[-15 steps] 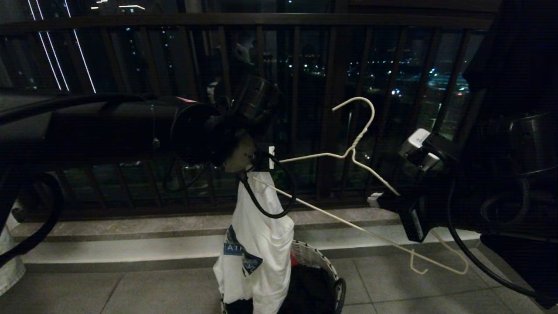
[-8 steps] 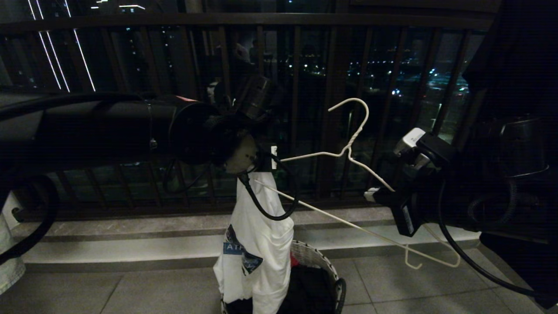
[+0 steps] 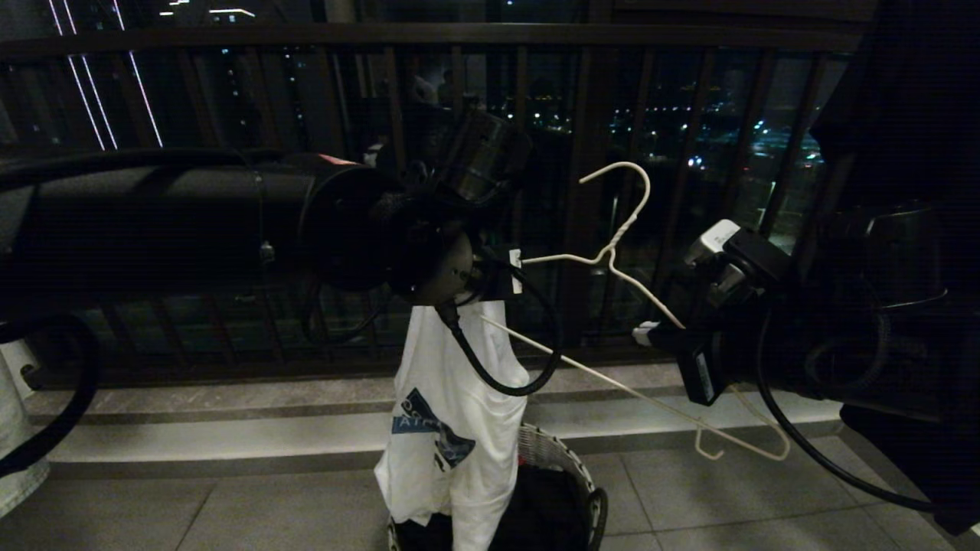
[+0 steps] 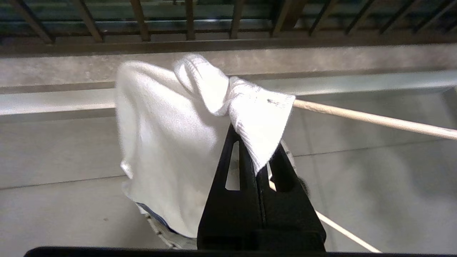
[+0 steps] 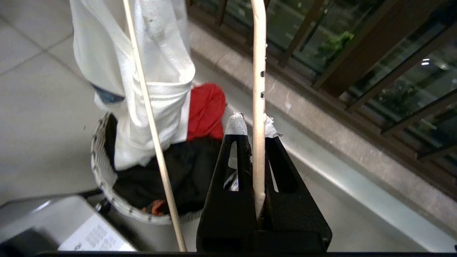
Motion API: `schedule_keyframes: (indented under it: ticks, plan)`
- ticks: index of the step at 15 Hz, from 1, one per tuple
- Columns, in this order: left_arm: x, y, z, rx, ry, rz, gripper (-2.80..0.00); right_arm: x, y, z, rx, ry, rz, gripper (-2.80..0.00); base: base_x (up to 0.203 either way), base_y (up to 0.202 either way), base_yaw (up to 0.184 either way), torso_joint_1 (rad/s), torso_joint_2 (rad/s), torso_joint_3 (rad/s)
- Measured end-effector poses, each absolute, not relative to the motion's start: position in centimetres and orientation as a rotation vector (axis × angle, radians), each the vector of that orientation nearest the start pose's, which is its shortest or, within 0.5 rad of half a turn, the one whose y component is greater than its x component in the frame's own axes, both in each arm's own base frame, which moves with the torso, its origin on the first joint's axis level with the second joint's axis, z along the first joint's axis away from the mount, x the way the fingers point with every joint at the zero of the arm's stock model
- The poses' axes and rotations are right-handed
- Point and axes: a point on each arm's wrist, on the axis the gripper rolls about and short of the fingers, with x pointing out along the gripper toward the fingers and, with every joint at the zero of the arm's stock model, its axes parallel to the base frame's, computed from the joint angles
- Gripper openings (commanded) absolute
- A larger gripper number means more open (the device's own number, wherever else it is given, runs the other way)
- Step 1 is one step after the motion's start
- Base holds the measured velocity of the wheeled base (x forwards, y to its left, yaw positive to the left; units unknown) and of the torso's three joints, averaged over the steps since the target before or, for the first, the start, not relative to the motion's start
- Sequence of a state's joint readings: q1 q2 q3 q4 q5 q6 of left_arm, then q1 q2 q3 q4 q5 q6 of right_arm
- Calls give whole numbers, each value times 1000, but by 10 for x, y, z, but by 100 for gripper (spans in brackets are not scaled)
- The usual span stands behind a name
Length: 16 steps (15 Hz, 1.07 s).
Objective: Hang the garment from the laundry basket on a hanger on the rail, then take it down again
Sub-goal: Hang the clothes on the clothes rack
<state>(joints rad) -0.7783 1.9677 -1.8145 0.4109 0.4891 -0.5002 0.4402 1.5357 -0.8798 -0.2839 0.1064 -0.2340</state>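
1. The left pincer [image 3: 490, 295], clamped shut on a fold of the white T-shirt [image 3: 452, 413], now sits higher and closer to the wire hanger's neck than a second ago; the shirt's hem has lifted with it but still trails into the laundry basket [image 3: 563, 459].
2. The right pincer [image 3: 651, 334], closed on the hanger's sloping shoulder wire, has edged toward the shirt, so the hanger's twisted neck and hook have moved a little nearer the left pincer.
3. In the left wrist view the hanger's upper shoulder wire runs into the pinched cloth [image 4: 250, 117].
4. A red cloth [image 5: 205, 110] and a black garment [image 5: 167, 178] lie in the basket [image 5: 107, 171] beneath the shirt.
5. Judgement: threading is under way, with one end of the hanger already inside the shirt; the shirt is not yet fully on the hanger, and the rail is not in view, so hanging lies well ahead.
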Motion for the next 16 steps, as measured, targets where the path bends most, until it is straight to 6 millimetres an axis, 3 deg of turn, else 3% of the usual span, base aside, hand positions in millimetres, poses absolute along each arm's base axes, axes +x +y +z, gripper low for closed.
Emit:
schedule_keyframes:
  ticks: [5,11,16]
  plan:
    - [275,-260,293,-271,545,-221,-280,244,119,214,-275,312,584,-280,0,0,0,0,0,0]
    - [263,-273,297,-289,572,-346,-280,243,133,218,-179,265,613,-280,0,0,0,0,0,0]
    - [261,-279,303,-300,544,-432,-280,246,145,209,-148,280,647,-280,0,0,0,0,0,0]
